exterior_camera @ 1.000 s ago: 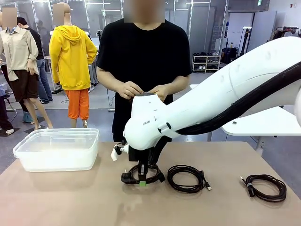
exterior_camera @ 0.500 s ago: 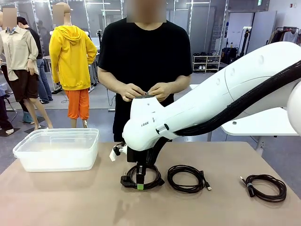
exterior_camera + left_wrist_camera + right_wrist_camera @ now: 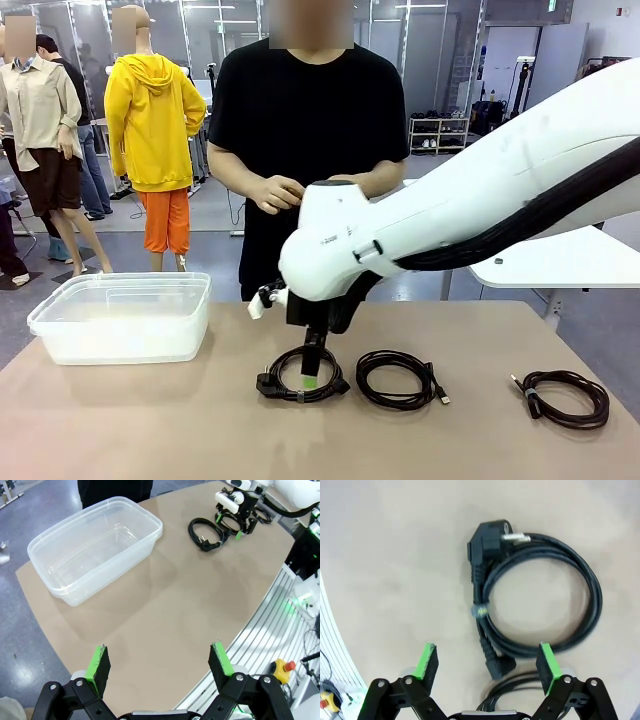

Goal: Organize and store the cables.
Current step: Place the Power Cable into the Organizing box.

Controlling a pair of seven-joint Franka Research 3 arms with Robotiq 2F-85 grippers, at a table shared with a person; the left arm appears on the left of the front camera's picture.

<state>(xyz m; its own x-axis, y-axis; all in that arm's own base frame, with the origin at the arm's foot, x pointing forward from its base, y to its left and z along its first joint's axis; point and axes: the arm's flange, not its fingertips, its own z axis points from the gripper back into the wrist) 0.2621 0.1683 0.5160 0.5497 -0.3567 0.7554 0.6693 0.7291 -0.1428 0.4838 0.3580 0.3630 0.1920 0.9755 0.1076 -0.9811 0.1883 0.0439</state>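
Black cables (image 3: 400, 400) lay coiled on your bench (image 3: 150, 430), right of the tub (image 3: 120, 340). Your right hand (image 3: 311, 372) hung spread wide over the leftmost coil (image 3: 592, 597), and your left hand (image 3: 160, 662) was equally wide.

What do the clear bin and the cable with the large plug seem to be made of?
Bin: probably translucent, milky plastic; the table shows through it. Cable: black sheath, likely rubber or plastic, matte. Plug: moulded black plastic with a shiny metal pin.
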